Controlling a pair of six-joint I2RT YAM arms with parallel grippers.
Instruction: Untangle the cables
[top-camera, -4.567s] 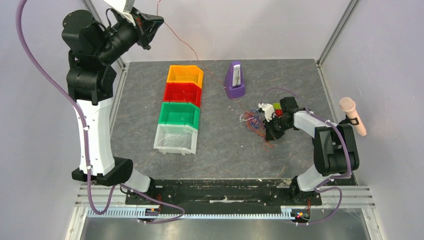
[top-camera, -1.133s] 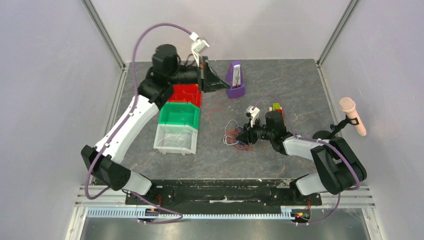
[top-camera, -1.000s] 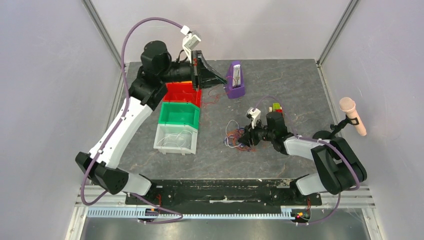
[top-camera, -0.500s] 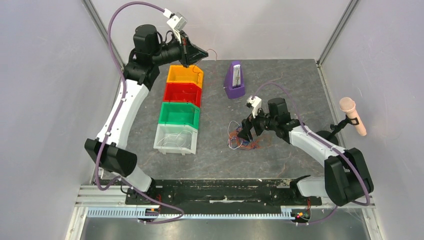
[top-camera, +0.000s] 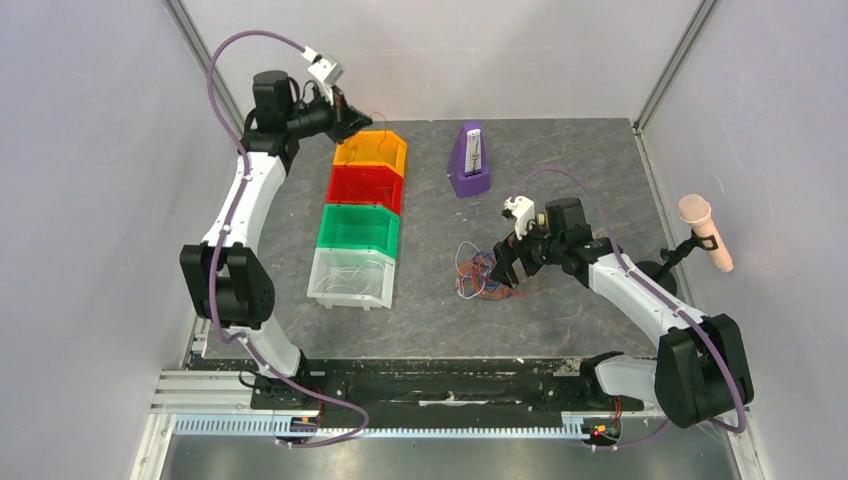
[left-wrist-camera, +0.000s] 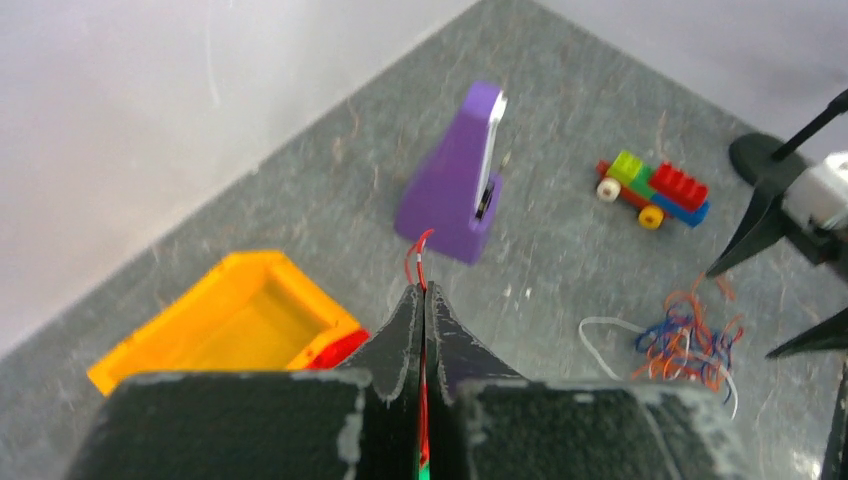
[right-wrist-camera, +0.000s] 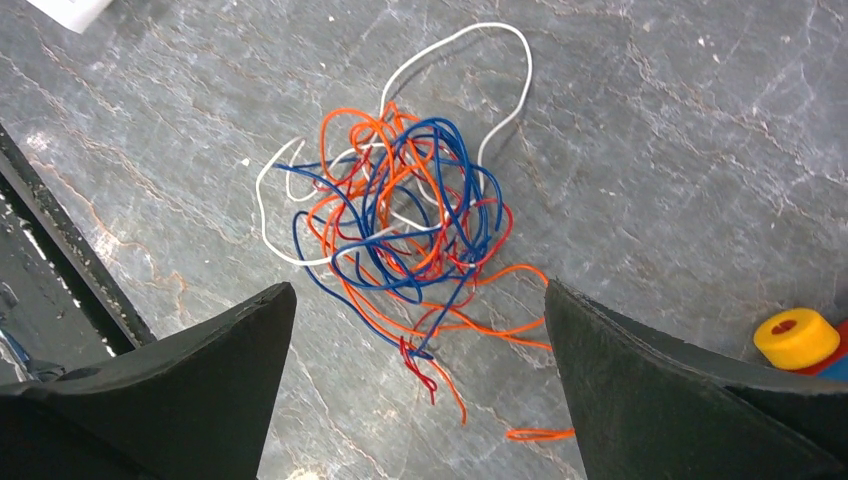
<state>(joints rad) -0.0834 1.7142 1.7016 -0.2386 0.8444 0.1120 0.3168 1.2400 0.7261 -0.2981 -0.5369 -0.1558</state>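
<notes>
My left arm (top-camera: 245, 190) is stretched to the far left corner of the table (top-camera: 590, 160), and its left jaws sit raised by the far edge of the orange bin (top-camera: 372, 150). In the wrist view they are pressed together, pinching a single red cable (left-wrist-camera: 418, 262) whose short looped end pokes out past the tips. The orange bin heads a row that runs toward me with a red bin (top-camera: 366, 187), a green bin (top-camera: 359, 227) and a clear bin (top-camera: 350, 277). The tangle of cables (right-wrist-camera: 410, 235), orange, blue, white and a little red, lies on the table right of the clear bin. The right jaws are spread wide above it, holding nothing, one tip on either side of the tangle in the wrist view. A purple metronome (top-camera: 470, 158) stands farther back, and a toy block car (left-wrist-camera: 655, 188) sits near the tangle.
</notes>
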